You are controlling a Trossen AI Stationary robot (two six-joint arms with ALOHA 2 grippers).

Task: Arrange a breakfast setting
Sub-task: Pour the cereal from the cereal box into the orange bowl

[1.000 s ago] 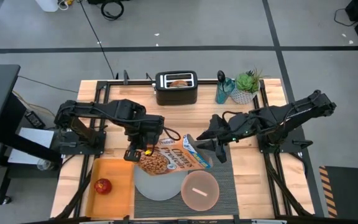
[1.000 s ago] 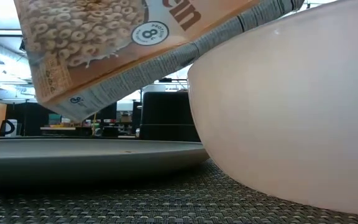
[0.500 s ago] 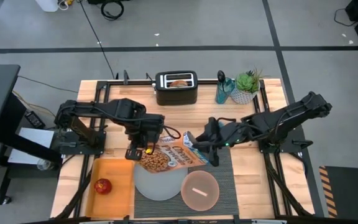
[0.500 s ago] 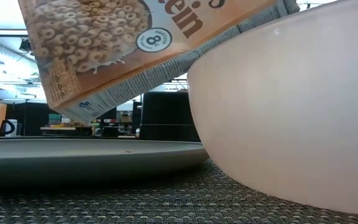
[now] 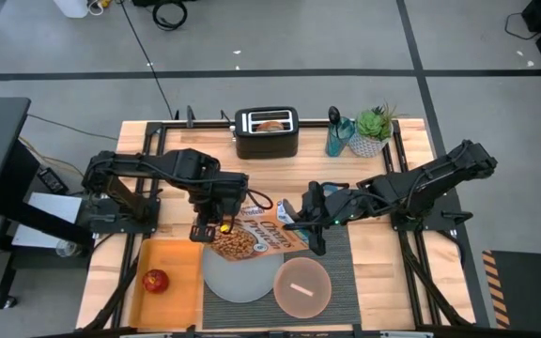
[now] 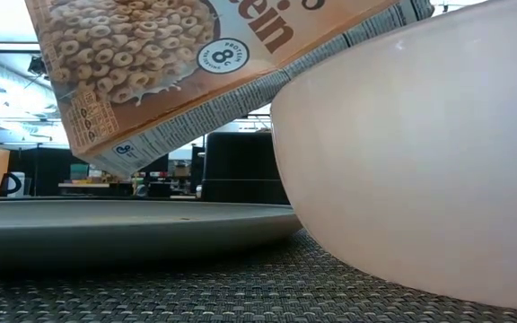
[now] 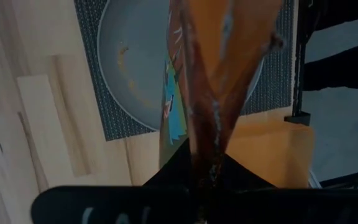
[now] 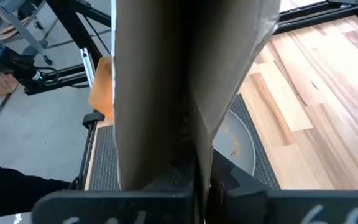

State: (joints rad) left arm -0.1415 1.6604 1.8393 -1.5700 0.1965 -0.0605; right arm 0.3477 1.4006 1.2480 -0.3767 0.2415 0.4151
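Observation:
An orange cereal box [image 5: 256,237] hangs tilted over the far rim of the grey plate [image 5: 238,279] and shows close up in the low view [image 6: 178,72]. My left gripper [image 5: 211,223] is shut on the box's left end. My right gripper [image 5: 308,222] is shut on its right, opened end. The pinkish bowl [image 5: 301,287] and the plate rest on the dark striped placemat [image 5: 338,258]. The red apple [image 5: 156,280] lies in the orange tray [image 5: 172,268]. The bagel [image 5: 270,123] sticks out of the toaster [image 5: 267,134]. No loose cereal shows. My left gripper pinches the box's closed end seam [image 7: 207,163] between its two fingers, coming from the table's left. The box reaches away from the fingers, above the plate. My right gripper pinches a cardboard flap of the box's opened end [image 8: 199,163] between its two fingers, coming from the table's right.
A potted plant [image 5: 374,127] and a teal cup [image 5: 338,139] with a dark spoon [image 5: 334,115] stand at the far right, next to the toaster. Bare wood [image 5: 383,282] lies right of the placemat.
My right gripper has gone toward the table's left and has come onto the box's opened end. The box has shifted a little in the low view while my left gripper has kept its hold.

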